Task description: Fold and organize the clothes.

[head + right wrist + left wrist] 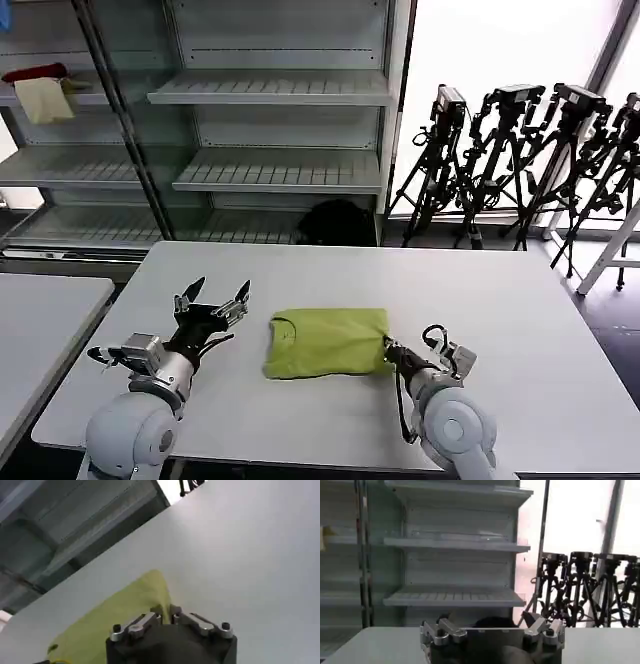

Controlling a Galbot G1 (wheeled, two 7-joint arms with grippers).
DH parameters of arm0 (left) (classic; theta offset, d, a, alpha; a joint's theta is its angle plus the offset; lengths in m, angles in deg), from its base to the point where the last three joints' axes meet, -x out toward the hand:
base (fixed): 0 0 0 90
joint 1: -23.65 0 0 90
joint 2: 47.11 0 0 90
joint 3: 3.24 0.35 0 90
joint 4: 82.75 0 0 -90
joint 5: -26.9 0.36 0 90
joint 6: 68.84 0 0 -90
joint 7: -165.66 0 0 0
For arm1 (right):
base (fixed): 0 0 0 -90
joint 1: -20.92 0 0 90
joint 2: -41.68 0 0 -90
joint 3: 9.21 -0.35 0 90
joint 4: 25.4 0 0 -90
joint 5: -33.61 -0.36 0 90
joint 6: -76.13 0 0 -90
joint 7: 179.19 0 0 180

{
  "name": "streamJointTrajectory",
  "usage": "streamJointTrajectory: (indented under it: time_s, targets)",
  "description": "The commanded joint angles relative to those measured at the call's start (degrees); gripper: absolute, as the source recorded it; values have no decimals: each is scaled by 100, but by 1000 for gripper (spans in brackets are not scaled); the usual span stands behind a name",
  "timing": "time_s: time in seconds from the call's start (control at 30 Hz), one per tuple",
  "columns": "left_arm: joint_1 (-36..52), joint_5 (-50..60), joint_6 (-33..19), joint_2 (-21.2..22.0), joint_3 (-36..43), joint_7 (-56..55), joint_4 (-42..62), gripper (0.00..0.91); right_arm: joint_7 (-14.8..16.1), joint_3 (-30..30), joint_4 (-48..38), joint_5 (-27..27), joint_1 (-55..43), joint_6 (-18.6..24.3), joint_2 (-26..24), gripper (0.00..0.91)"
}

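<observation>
The clothes are one lime-green T-shirt [328, 342], folded into a compact rectangle in the middle of the white table [520, 330]. My right gripper [391, 351] is at the shirt's right edge, low on the table. In the right wrist view its fingers [166, 611] are pinched together on a ridge of the green fabric [115, 620]. My left gripper [212, 300] hovers just left of the shirt, apart from it, fingers spread wide with nothing between them. The left wrist view shows the same open gripper [490, 627] pointing toward the shelves.
Empty metal shelving [270, 90] stands behind the table, with a red cloth [35, 72] and a cream cloth [45, 100] on its upper left shelf. Camera tripods [520, 150] crowd the back right. A dark bag [335, 222] lies on the floor. A second table [40, 320] adjoins on the left.
</observation>
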Motion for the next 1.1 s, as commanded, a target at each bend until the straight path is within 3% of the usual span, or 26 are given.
streamJointTrajectory:
  time_s: [0.03, 0.07, 0.1, 0.23, 0.33, 0.37, 0.43, 0.5, 0.53, 0.6, 0.7, 1.1]
  targets:
    - [-49, -15, -3, -34, -83, 18, -13, 907, 3133, -940, 442, 3194, 761, 41, -232, 907]
    - [-62, -22, -8, -42, -102, 25, -12, 907, 3793, -1294, 562, 4607, 936, 88, -66, 907]
    - [-78, -45, -27, -50, -147, 31, 3, 907, 4016, -1464, 626, 5082, 1021, 214, -180, 907]
    - [-99, -122, -142, -67, -278, 53, 160, 907, 4485, -2238, 403, 5576, 1057, 391, -713, 907]
    - [-75, -194, -347, -114, -435, 305, 387, 907, 4534, -2697, -188, 5488, 865, 435, -1128, 907]
    - [-54, -174, -447, -172, -484, 388, 476, 907, 4524, -2904, -550, 5418, 757, 672, -1312, 907]
    - [-16, -177, -542, -262, -559, 515, 659, 907, 4482, -3061, -984, 5264, 623, 742, -1520, 816]
    - [64, -135, -641, -372, -621, 610, 805, 907, 4485, -3113, -1239, 4798, 548, 773, -1695, 836]
    - [80, -134, -709, -401, -647, 636, 942, 907, 4503, -3106, -1276, 4539, 536, 821, -1720, 907]
    - [88, -133, -772, -450, -663, 660, 1050, 907, 4688, -3098, -1328, 4615, 564, 981, -1732, 907]
    - [70, -138, -910, -427, -665, 639, 1242, 907, 4656, -2988, -1365, 4808, 577, 1369, -1630, 907]
    - [47, -424, -885, -513, -700, 272, 1305, 907, 4594, -2966, -1349, 5032, 594, 1154, -1580, 907]
